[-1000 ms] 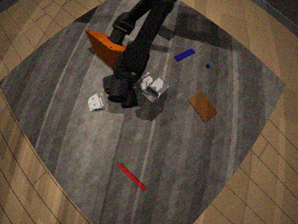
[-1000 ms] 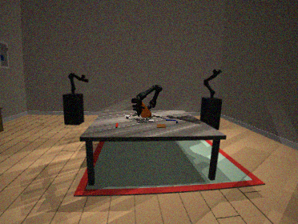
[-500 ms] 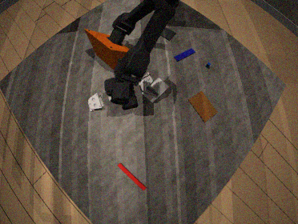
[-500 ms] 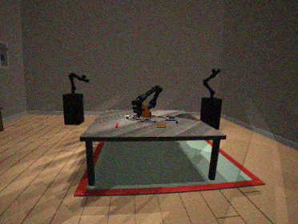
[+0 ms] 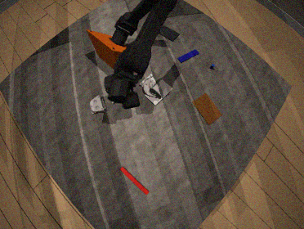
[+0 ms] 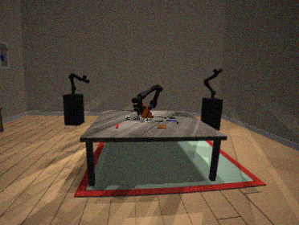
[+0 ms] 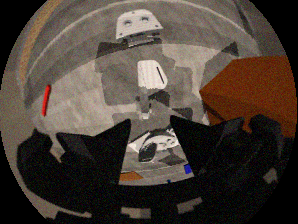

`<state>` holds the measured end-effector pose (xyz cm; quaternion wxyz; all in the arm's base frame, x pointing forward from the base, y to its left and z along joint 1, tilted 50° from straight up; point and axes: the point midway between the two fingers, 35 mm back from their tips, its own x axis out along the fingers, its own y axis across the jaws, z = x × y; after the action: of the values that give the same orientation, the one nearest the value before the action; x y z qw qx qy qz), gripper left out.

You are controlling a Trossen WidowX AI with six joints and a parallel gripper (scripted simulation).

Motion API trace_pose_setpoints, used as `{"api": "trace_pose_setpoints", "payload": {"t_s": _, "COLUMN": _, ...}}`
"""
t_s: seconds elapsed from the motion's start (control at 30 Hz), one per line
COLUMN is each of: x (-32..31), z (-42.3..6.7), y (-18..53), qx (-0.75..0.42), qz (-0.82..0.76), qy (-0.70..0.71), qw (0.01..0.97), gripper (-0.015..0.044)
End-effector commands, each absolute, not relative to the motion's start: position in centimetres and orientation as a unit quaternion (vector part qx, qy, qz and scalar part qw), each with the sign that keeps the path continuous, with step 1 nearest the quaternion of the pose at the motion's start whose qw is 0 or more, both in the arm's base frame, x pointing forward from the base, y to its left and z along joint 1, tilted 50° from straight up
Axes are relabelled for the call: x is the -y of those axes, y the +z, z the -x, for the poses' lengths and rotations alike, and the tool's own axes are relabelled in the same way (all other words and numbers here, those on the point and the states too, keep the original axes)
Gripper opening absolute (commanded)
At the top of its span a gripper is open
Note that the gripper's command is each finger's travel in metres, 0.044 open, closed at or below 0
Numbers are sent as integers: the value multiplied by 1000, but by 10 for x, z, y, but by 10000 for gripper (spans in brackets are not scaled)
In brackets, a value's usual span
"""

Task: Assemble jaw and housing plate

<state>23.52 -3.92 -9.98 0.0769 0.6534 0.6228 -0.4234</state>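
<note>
My gripper (image 5: 127,101) (image 7: 150,120) is open, low over the table, between the housing plate and the base. A white jaw piece (image 7: 152,74) with a dark slot and a grey shank shows just beyond the fingertips in the wrist view; the fingers stand apart and do not grip it. Whether it touches the table is unclear. The arm hides it in the top view. The white base (image 5: 156,99) carries the other jaw, white and dark, on its top; it shows below the fingertips in the wrist view. The white housing plate (image 5: 97,105) (image 7: 140,25) with two round holes lies apart, beyond the jaw piece.
An orange angled block (image 5: 107,47) (image 7: 250,95) stands close beside the arm. A blue bar (image 5: 188,56), a small blue piece (image 5: 212,66) and a brown block (image 5: 207,109) lie on the base's far side from the gripper. A red bar (image 5: 135,180) (image 7: 46,101) lies farther off.
</note>
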Motion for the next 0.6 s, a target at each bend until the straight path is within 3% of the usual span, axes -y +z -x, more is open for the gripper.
{"api": "trace_pose_setpoints", "payload": {"t_s": 0.0, "x": 57, "z": -240, "y": -86, "qx": -620, "qz": -656, "qy": -422, "qw": 85, "gripper": 378}}
{"api": "trace_pose_setpoints", "payload": {"t_s": 0.1, "x": 57, "z": -240, "y": -86, "qx": -620, "qz": -656, "qy": -422, "qw": 85, "gripper": 440}}
{"api": "trace_pose_setpoints", "payload": {"t_s": 0.57, "x": 57, "z": -240, "y": -86, "qx": -620, "qz": -656, "qy": -422, "qw": 85, "gripper": 440}}
